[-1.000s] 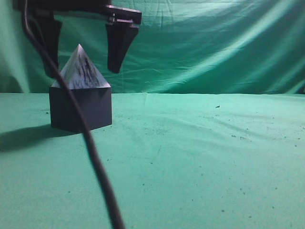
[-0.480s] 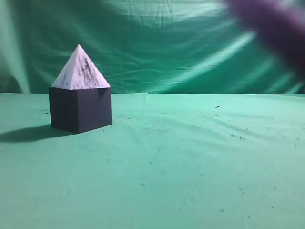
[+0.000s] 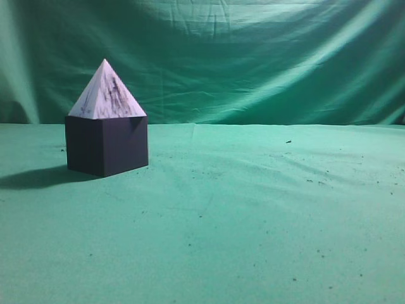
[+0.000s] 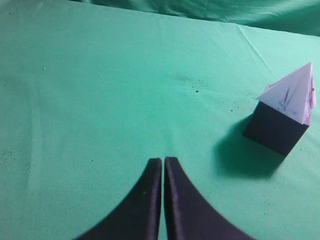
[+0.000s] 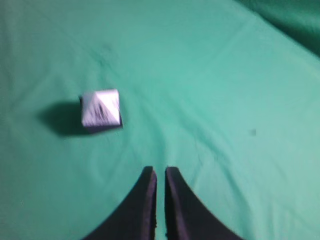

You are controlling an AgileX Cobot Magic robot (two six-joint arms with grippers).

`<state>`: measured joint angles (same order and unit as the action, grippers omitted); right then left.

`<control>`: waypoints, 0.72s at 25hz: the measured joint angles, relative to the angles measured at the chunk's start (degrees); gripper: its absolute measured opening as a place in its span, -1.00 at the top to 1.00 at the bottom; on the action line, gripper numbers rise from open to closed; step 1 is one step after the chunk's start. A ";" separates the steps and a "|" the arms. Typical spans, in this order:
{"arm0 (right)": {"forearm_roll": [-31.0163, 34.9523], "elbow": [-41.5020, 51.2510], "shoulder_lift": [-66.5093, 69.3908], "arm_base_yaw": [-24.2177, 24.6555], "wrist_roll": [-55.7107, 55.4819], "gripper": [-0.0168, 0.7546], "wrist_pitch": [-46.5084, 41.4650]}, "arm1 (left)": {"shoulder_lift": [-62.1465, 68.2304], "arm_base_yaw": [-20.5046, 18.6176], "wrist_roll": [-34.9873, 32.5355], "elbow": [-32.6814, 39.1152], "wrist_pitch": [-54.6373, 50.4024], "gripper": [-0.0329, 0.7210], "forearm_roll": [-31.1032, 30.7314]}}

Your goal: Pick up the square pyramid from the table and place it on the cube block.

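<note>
Square pyramid (image 3: 106,94) sits atop cube block (image 3: 106,145).

- Left gripper (image 4: 163,161): two matte black jaws, each a smooth curved blade, broad at the 6 o'clock edge of the left wrist view and tapering to blunt tips toward 12 o'clock.
- Right gripper (image 5: 159,171): the same black, horn-shaped pair, slightly blurred, with no screws, cables or markings visible on either.
</note>
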<state>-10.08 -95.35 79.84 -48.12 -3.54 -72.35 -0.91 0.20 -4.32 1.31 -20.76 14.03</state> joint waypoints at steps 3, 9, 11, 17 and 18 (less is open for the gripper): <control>0.00 11.04 -7.25 1.19 -2.21 0.80 0.60 | 0.00 0.00 0.00 0.00 0.00 0.91 0.00; 4.06 30.36 -21.82 1.34 -3.32 0.80 10.13 | 0.00 0.00 0.00 0.00 0.00 0.91 0.00; 5.54 35.44 -26.89 1.34 -3.53 0.80 14.01 | 0.00 0.00 0.00 0.00 0.00 0.91 0.00; 6.52 41.24 -38.93 1.34 -3.88 0.80 12.27 | 0.00 0.00 0.00 0.00 0.00 0.91 0.00; 6.30 41.24 -40.27 1.34 -3.88 0.80 11.44 | 0.00 0.00 0.00 0.00 0.00 0.91 0.00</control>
<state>-3.78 -54.12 39.57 -46.79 -7.42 -60.92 -0.91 0.20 -4.32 1.31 -20.76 14.03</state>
